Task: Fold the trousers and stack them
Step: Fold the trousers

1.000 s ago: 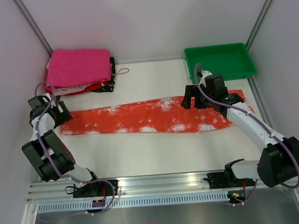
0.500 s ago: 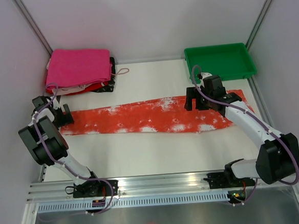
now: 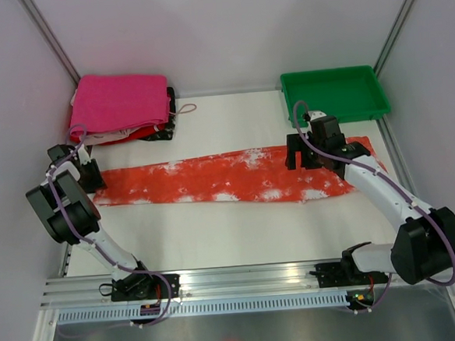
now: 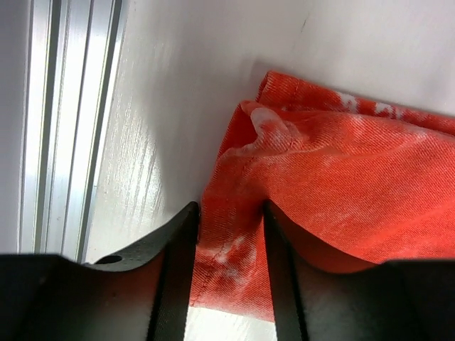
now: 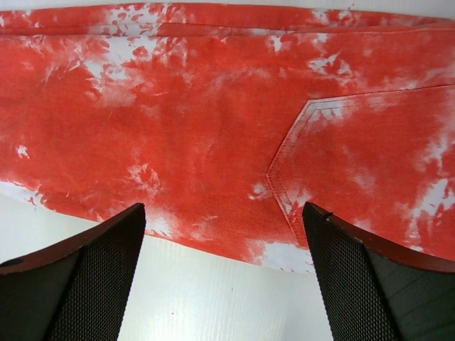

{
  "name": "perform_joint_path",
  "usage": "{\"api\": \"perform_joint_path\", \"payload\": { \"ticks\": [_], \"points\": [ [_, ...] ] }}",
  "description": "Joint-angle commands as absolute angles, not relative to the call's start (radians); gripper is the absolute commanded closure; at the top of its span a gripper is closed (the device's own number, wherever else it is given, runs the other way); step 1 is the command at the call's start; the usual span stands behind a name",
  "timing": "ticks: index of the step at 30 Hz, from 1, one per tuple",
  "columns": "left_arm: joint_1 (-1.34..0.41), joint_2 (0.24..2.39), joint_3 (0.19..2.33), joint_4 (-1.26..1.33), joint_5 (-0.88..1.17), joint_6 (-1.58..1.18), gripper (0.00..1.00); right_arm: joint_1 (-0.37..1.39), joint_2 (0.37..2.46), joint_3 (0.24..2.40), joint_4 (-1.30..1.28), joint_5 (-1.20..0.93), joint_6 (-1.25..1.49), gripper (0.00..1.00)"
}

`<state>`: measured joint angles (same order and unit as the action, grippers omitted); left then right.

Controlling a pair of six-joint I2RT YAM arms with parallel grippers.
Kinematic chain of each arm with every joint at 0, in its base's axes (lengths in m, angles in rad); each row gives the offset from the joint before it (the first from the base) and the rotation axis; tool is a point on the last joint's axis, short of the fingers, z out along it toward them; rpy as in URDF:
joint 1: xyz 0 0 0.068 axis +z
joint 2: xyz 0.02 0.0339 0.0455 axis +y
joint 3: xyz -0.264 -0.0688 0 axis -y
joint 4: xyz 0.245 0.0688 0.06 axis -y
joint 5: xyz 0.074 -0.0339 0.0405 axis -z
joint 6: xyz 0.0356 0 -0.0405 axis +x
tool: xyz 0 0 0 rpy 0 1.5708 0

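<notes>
The orange-and-white trousers [image 3: 228,178] lie stretched flat across the middle of the white worktop [image 3: 216,226]. At centre left, the left gripper [image 4: 229,213] has its jaws closing on the hem. The right gripper [image 5: 224,213] hovers over the right-hand end, jaws wide apart.

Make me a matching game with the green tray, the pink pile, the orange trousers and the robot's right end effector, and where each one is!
Things:
1. green tray
2. pink pile
3. orange trousers
4. right end effector

Places:
A. stretched out long across the middle
B. far left corner
C. open, just above the pocket
D. far right corner

Pairs: 1-D, 2-B, 3-A, 4-C.
</notes>
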<state>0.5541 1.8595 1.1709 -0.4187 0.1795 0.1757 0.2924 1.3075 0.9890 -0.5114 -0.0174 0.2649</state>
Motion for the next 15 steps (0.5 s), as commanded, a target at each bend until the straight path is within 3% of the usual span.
{"api": "perform_joint_path", "payload": {
  "ticks": [1,12,13,15],
  "points": [
    [0.552,1.92,1.19,-0.497,0.236,0.166,0.55,0.291,1.246,0.985,-0.528,0.043,0.247,0.03],
    [0.543,1.925,1.215,-0.594,0.218,0.14,0.65,0.291,1.131,0.945,-0.557,0.127,0.233,0.03],
    [0.543,1.927,1.215,-0.6,0.215,0.13,0.73,0.291,1.12,0.939,-0.557,0.13,0.232,0.03],
    [0.543,1.925,1.213,-0.603,0.181,0.121,0.97,0.29,1.111,0.937,-0.56,0.138,0.232,0.03]
  ]
}}
